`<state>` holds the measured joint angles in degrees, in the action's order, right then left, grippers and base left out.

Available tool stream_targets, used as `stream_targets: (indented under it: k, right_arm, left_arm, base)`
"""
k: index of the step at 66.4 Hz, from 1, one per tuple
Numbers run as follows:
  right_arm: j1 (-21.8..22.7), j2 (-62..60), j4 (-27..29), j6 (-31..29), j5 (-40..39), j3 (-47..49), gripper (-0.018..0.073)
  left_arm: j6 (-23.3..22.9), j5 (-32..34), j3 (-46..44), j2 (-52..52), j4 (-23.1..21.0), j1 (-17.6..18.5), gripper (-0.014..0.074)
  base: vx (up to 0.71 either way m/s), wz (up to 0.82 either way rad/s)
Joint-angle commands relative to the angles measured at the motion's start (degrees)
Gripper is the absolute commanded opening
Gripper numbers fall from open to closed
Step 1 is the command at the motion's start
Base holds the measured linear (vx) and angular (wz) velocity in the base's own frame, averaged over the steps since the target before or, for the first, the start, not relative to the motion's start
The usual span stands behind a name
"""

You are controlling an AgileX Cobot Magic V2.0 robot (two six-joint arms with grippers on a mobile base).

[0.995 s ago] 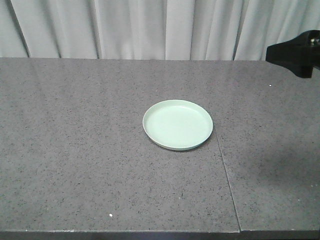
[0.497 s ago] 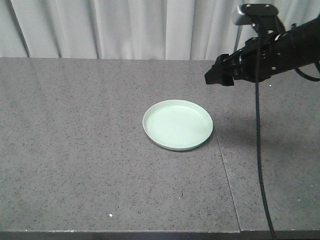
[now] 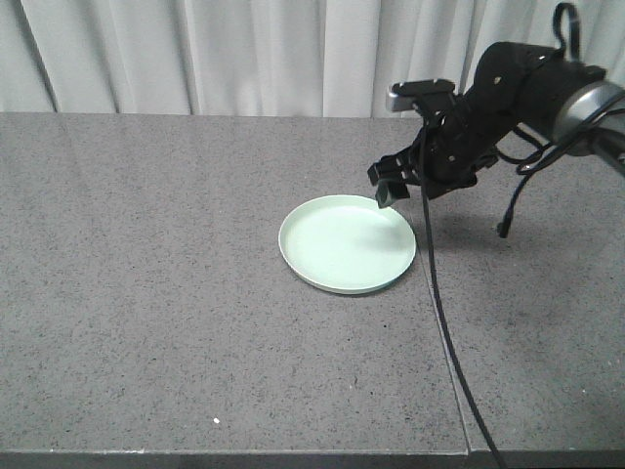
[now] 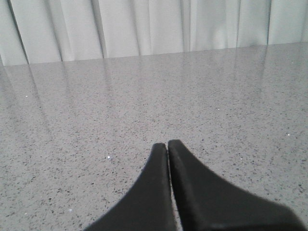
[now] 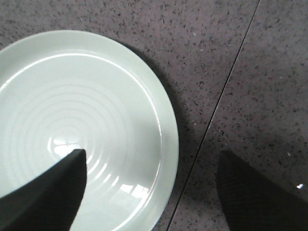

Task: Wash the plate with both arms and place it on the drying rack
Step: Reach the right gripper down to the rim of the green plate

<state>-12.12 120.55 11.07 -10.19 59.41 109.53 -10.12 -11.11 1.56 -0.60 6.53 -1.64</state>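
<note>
The pale mint-green plate (image 3: 347,244) lies flat on the grey stone counter, just left of a seam. My right arm (image 3: 518,88) reaches in from the upper right. Its gripper (image 3: 391,186) hangs just over the plate's far right rim. In the right wrist view the plate (image 5: 82,125) fills the left half, and the right gripper (image 5: 151,155) is open: one finger (image 5: 48,192) is over the plate's inside, the other (image 5: 255,192) over the counter. My left gripper (image 4: 167,144) is shut and empty over bare counter. The drying rack is out of view.
A seam (image 3: 439,332) runs through the counter (image 3: 146,293) from the plate's right edge to the front edge. A black cable (image 3: 451,362) hangs from the right arm down across the counter. A white curtain (image 3: 293,49) closes off the back.
The right arm has swung in from the right edge, leftward and down, until its gripper is over the plate's far right rim. The plate has not moved.
</note>
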Motion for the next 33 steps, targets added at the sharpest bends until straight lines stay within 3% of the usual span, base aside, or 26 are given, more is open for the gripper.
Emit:
stream_targets:
  k: [1,21,26,33]
  right_arm:
    - [0.3,-1.0,-1.1,1.8,-0.3,2.9,0.0536]
    - [0.3,2.7,-1.7,1.8,1.7,2.8,0.0511]
    - [0.2,2.7,-1.8,1.8,1.8,2.8,0.0457]
    - [0.2,2.7,-1.8,1.9,2.2,2.8,0.0299]
  left_arm:
    - [-0.4,4.3,-1.5,-0.8,0.0,0.4,-0.0006]
    - [-0.4,4.3,-1.5,-0.8,0.0,0.4,-0.0006]
    - [-0.4,4.3,-1.5,-0.8,0.0,0.4,-0.0006]
    - [-0.4,4.3,-1.5,-0.8,0.0,0.4,-0.0006]
  base:
    - [0.0,0.0]
    - [0.0,0.0]
    - [0.0,0.0]
    - [0.0,0.0]
